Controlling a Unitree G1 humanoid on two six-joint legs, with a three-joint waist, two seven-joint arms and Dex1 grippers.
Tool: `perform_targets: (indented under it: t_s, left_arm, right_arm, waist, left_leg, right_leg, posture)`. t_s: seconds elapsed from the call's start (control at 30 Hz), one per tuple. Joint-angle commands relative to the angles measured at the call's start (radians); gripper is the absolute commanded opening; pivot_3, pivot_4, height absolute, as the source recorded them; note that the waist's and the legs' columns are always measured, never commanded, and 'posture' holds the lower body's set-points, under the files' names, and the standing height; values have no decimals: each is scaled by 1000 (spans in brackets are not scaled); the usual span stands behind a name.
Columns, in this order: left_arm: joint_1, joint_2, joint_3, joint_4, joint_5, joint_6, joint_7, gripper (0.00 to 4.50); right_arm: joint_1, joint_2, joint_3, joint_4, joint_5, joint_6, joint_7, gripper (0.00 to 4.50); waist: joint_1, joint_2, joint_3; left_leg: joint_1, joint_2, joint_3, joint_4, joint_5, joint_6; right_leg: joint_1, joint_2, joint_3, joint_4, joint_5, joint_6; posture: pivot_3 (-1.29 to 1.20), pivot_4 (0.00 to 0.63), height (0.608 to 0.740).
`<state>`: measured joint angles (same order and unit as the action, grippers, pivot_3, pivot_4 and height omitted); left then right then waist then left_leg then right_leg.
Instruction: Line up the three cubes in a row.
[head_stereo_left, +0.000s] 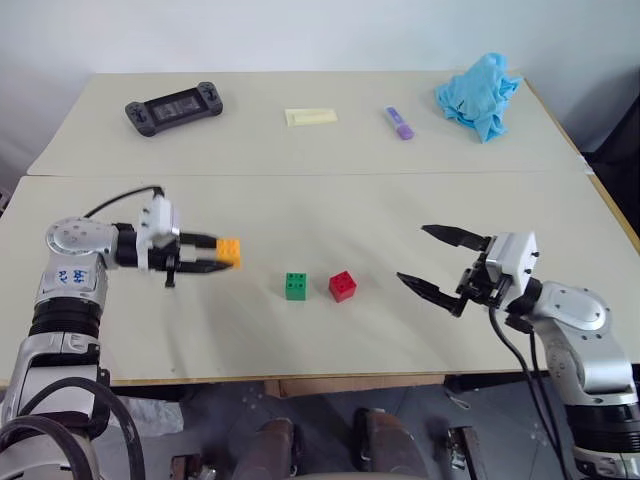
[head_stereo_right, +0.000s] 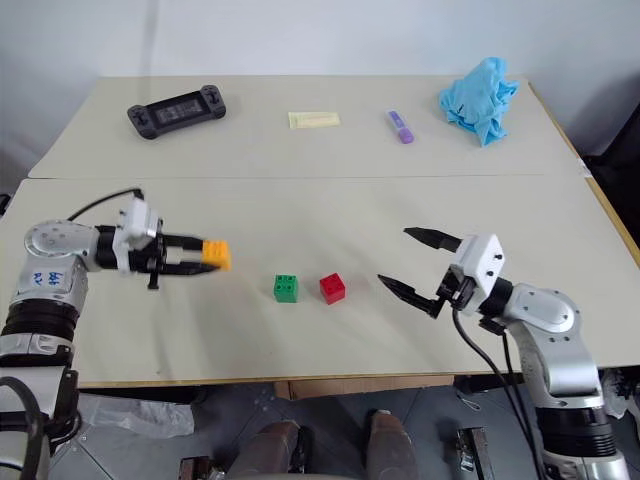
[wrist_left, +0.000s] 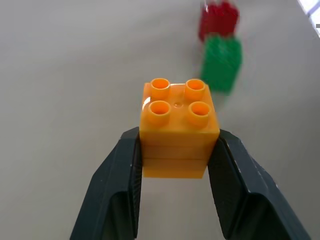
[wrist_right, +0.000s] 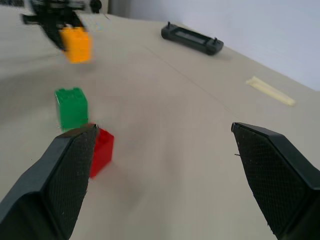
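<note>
My left gripper (head_stereo_left: 215, 253) is shut on the orange-yellow cube (head_stereo_left: 229, 252), holding it just above the table at the left; the wrist view shows the cube (wrist_left: 178, 129) clamped between both fingers, studs up. The green cube (head_stereo_left: 296, 286) and the red cube (head_stereo_left: 342, 286) sit side by side on the table a short way to its right, with a small gap between them. My right gripper (head_stereo_left: 432, 262) hovers open to the right of the red cube, pointing toward it with nothing between its fingers. Its wrist view shows the green cube (wrist_right: 71, 107) and red cube (wrist_right: 101, 150) ahead.
On the far table lie a black game controller (head_stereo_left: 174, 106), a pale yellow flat pad (head_stereo_left: 310, 117), a small purple marker-like object (head_stereo_left: 398, 122) and a crumpled blue cloth (head_stereo_left: 480, 93). A seam (head_stereo_left: 300, 175) runs between the two tables.
</note>
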<state>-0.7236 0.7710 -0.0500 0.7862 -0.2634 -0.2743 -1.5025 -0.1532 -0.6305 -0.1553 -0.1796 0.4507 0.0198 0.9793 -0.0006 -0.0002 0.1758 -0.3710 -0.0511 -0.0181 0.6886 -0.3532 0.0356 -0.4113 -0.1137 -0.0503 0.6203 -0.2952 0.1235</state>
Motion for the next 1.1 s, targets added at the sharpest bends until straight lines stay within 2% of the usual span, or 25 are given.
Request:
perform_targets:
  t_s: [0.03,0.3,0.6,0.7,0.83,0.9,1.1]
  left_arm:
    - [-39,-3,-53,93,5,-95,-112,1474]
    - [-65,-39,-151,158,-37,-205,-112,1474]
    - [-59,-42,-218,136,-104,-177,-112,1474]
    - [-32,-32,-210,102,-122,-147,-112,2487]
    - [-19,-26,-115,81,-135,-100,-100,3728]
    - [-2,17,-82,48,-126,-55,-78,4346]
    - [130,136,55,-154,-184,126,-21,4451]
  right_arm:
    - [21,2,-23,-20,2,-36,-1,4500]
    - [83,2,-28,-67,1,-28,-19,4500]
    - [34,-18,-12,-14,-1,-36,22,4500]
    - [24,-8,5,-1,-5,-40,37,4500]
    - [15,-21,9,2,21,-35,83,4500]
    - [-14,-35,-17,-1,63,-12,100,4500]
    - [-45,-159,-12,14,82,28,237,4500]
  waist:
    - [1,0,0]
    - [6,0,0]
    - [4,0,0]
    - [3,0,0]
    - [1,0,0]
    - [0,0,0]
    - [-3,0,1]
  left_leg:
    - [0,0,0,0,0,0]
    - [-1,-1,0,1,0,2]
    - [0,-1,0,3,0,2]
    - [-1,-1,0,3,0,2]
    - [-1,-1,0,3,0,2]
    - [-1,-1,0,3,0,2]
    - [-1,1,0,2,-1,2]
  right_leg:
    - [0,0,0,0,0,0]
    - [0,0,0,1,0,0]
    - [0,0,0,2,0,0]
    - [0,0,0,2,0,0]
    - [0,0,0,2,0,0]
    - [0,0,0,2,0,0]
    - [0,-1,1,1,0,0]
  posture:
    - [0,150,740]
    - [0,150,740]
    - [0,150,740]
    - [0,150,740]
    - [0,150,740]
    - [0,150,740]
    - [0,150,740]
